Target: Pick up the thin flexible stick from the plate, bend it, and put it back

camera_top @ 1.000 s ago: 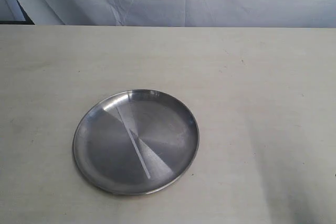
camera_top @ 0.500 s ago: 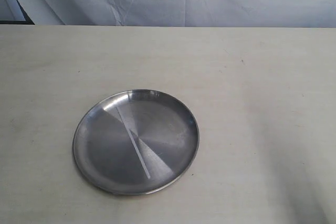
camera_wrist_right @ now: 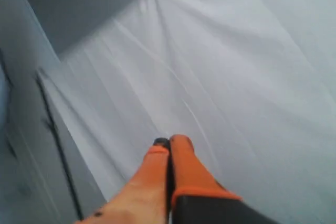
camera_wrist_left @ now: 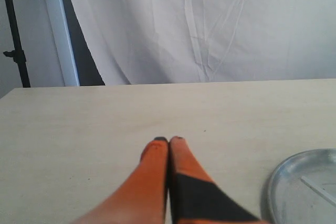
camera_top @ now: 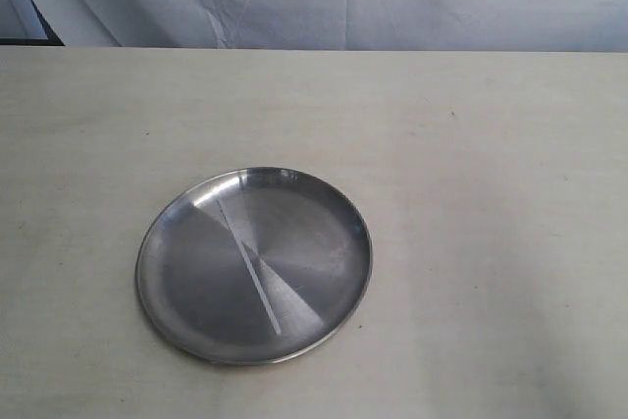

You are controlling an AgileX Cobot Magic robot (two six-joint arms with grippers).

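While the thin flexible stick point(camera_top: 249, 265) lies diagonally across the plate point(camera_top: 316, 231), left of middle, your left gripper point(camera_wrist_left: 168, 140) and right gripper point(camera_wrist_right: 169, 141) — both empty — are pinched together.

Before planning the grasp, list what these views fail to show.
Exterior view: the stick on the plate is too thin to judge its thickness; the left gripper and right gripper are outside the frame.
Left wrist view: frame edge cuts off most of plate and stick.
Right wrist view: only gripper and white cloth; plate, stick out of frame.
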